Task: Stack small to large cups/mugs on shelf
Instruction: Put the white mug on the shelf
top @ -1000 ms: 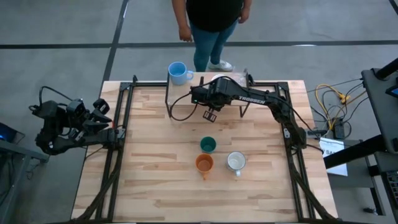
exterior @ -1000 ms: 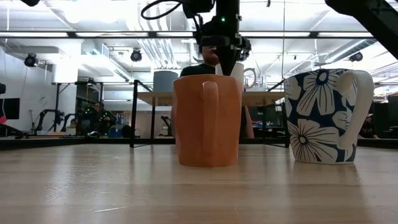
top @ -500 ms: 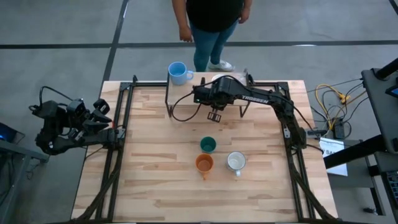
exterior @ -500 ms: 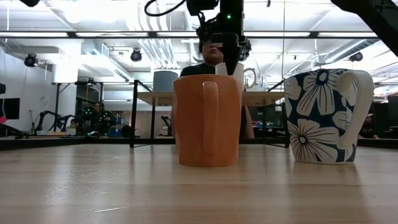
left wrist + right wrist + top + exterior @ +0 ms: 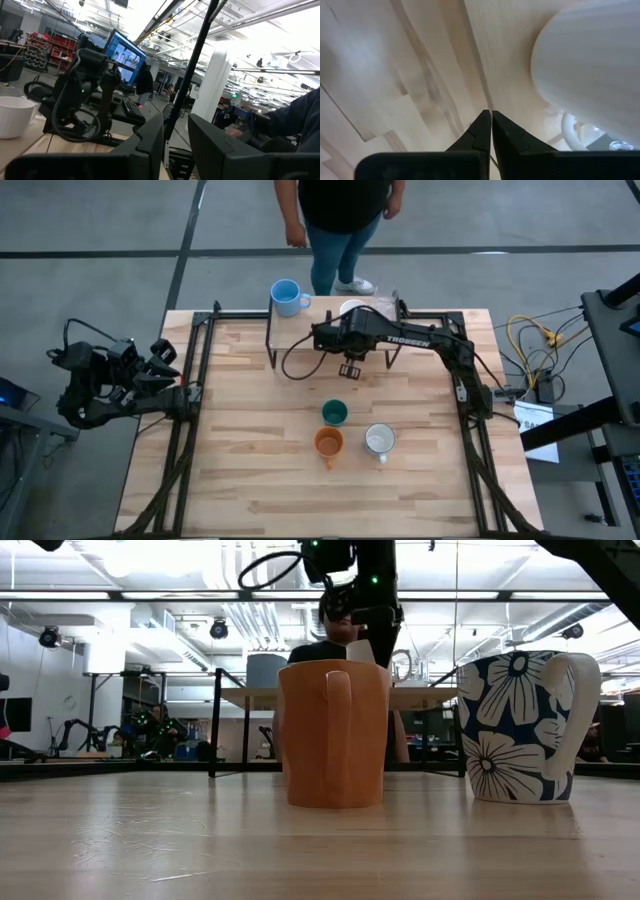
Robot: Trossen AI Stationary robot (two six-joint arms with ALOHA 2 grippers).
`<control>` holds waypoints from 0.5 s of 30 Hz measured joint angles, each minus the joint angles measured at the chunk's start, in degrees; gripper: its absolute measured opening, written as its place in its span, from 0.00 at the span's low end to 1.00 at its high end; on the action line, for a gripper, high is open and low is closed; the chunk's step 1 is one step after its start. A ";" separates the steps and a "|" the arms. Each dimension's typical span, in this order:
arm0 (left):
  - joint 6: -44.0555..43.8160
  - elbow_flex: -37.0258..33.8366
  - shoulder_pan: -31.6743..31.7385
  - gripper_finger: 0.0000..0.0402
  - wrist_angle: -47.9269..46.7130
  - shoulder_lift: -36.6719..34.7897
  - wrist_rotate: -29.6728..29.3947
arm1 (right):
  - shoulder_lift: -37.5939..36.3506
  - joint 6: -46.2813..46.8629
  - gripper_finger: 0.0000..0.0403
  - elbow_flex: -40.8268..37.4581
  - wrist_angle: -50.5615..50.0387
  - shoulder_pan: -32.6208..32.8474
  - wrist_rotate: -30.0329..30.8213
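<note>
— Where do the arms stand?

— The right gripper [image 5: 348, 369] hangs above the table [image 5: 240, 470] near the middle's 12 o'clock side, just off the front edge of the shelf [image 5: 375, 315], its fingers [image 5: 481, 131] pressed tight together with nothing between them. In its wrist view a white mug [image 5: 592, 65] sits close ahead on light wood. The left gripper [image 5: 165, 360] waits off the table's 9 o'clock edge, jaws parted and empty.

— And the cups?

— The light blue mug [image 5: 286, 296] stands at the shelf's end toward 11 o'clock, and the white one shows partly behind the right arm [image 5: 420, 340] on the shelf. The dark green cup [image 5: 334, 413] sits at the table's middle. Toward 6 o'clock of it stand the orange mug [image 5: 328, 443] and, at that mug's 3 o'clock, a blue-and-white flowered mug [image 5: 520, 728], near each other but apart.

— Anyone nearby?

— A person [image 5: 340, 220] stands beyond the table's 12 o'clock edge.
</note>
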 joint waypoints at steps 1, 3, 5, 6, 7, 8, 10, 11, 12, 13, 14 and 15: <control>0.00 0.00 -0.02 0.19 0.00 0.00 0.00 | 0.00 0.02 0.02 -0.33 -0.02 0.00 0.02; 0.00 0.00 -0.01 0.19 0.06 0.00 0.00 | 0.00 -0.01 0.02 -0.78 0.00 0.00 0.09; 0.01 0.00 -0.02 0.19 0.07 0.00 0.00 | 0.00 -0.20 0.02 -0.93 0.00 0.00 0.23; 0.02 0.00 0.00 0.19 0.09 0.00 0.00 | 0.00 -0.30 0.02 -0.93 0.00 -0.01 0.39; 0.02 0.00 0.00 0.19 0.09 0.00 0.00 | 0.00 -0.59 0.02 -0.93 0.00 -0.14 0.54; 0.02 0.00 -0.01 0.19 0.09 0.00 0.00 | -0.03 -0.89 0.02 -0.93 0.00 -0.25 0.61; 0.04 0.00 0.00 0.19 0.09 0.00 -0.02 | -0.04 -1.38 0.02 -0.93 0.00 -0.57 0.68; 0.04 0.00 0.00 0.19 0.09 0.00 0.00 | -0.04 -1.58 0.02 -0.93 0.00 -0.78 0.83; 0.04 0.00 -0.01 0.19 0.09 0.00 0.00 | -0.04 -1.84 0.02 -0.93 0.00 -0.93 1.25; 0.03 0.00 -0.01 0.19 0.09 0.00 0.00 | -0.04 -1.96 0.02 -0.93 0.00 -1.07 1.74; 0.03 0.00 0.00 0.19 0.09 0.00 0.00 | -0.06 -2.16 0.02 -0.93 0.00 -1.17 2.24; 0.04 0.00 -0.01 0.19 0.09 0.00 0.00 | -0.08 -2.49 0.02 -0.93 0.00 -1.29 2.32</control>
